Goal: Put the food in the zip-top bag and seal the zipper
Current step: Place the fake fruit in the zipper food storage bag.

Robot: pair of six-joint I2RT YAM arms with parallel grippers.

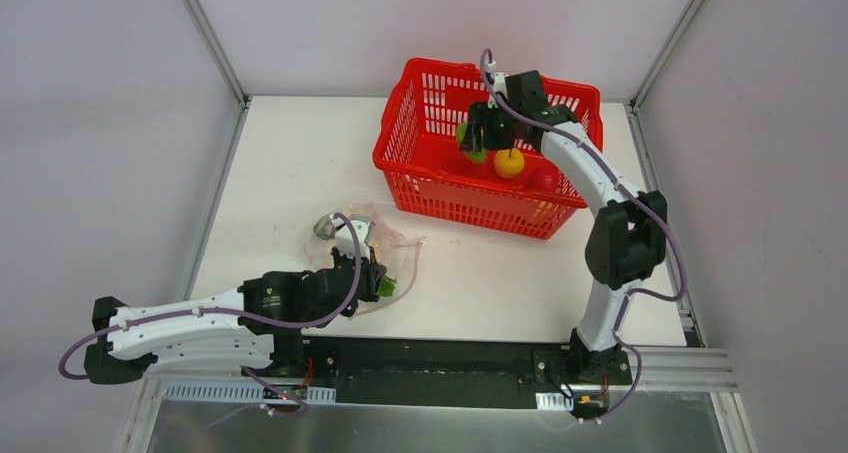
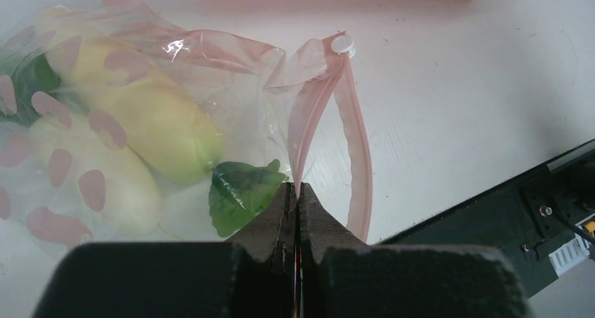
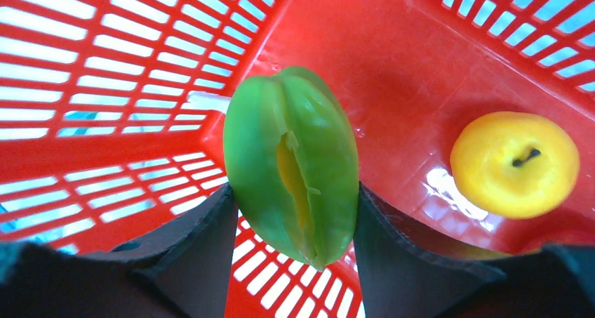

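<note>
Progress midway-ish: zip-top bag (image 2: 210, 51) part-filled, zipper (image 2: 359, 156) unsealed, pinched by left end effector (image 2: 297, 191); right end effector (image 3: 295, 195) grips green fruit (image 3: 281, 142) inside basket (image 3: 393, 65), more left.

You're in a robotics lab cell: a white table (image 1: 290, 163) boxed in by plain panels (image 1: 90, 123) on aluminium posts (image 1: 208, 35), left arm (image 1: 190, 323) and right arm (image 1: 590, 173) bolted to a rail (image 1: 440, 365) (cables (image 1: 668, 243) exposed).

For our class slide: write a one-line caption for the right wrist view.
The right hand grips a green ridged fruit in the red basket, a yellow fruit lying on its floor.
</note>
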